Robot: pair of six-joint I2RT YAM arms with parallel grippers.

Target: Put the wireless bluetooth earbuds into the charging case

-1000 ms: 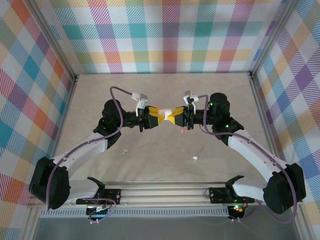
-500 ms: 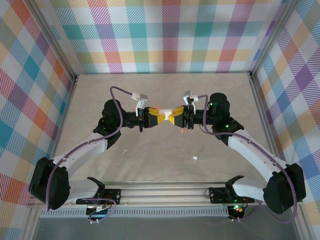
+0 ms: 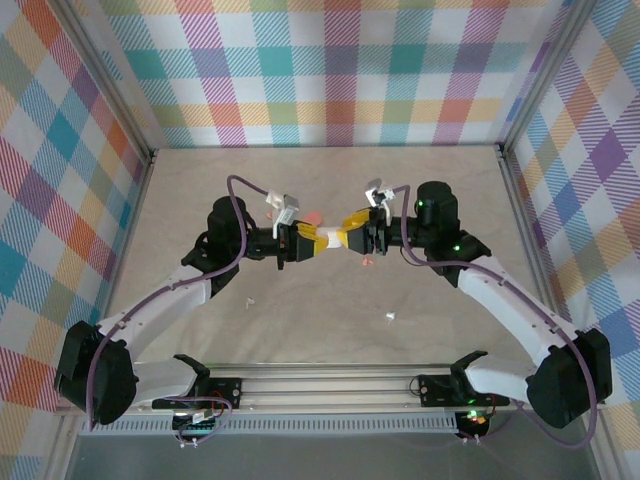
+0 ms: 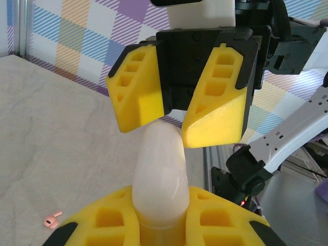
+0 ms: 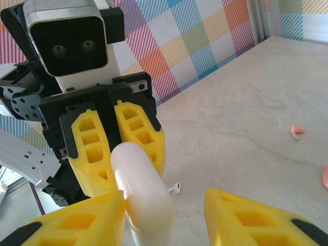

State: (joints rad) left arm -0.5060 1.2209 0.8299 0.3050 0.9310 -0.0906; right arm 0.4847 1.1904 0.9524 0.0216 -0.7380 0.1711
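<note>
A white pill-shaped charging case hangs above the table's middle, between both arms. My left gripper is shut on one end of it; in the left wrist view the case stands up from the left gripper. My right gripper is open around the other end. In the right wrist view the case leans on one finger of the right gripper, with a wide gap to the other. Two pink earbuds and two white earbuds lie on the table.
The beige tabletop is walled by plaid panels on three sides, with a metal rail at the near edge. A pink earbud lies below the left gripper, and the other pink one lies under the case.
My right gripper has opened off the case, which stays in the shut left gripper. Both wrists have shifted a little, the case now sitting slightly lower in the top view.
</note>
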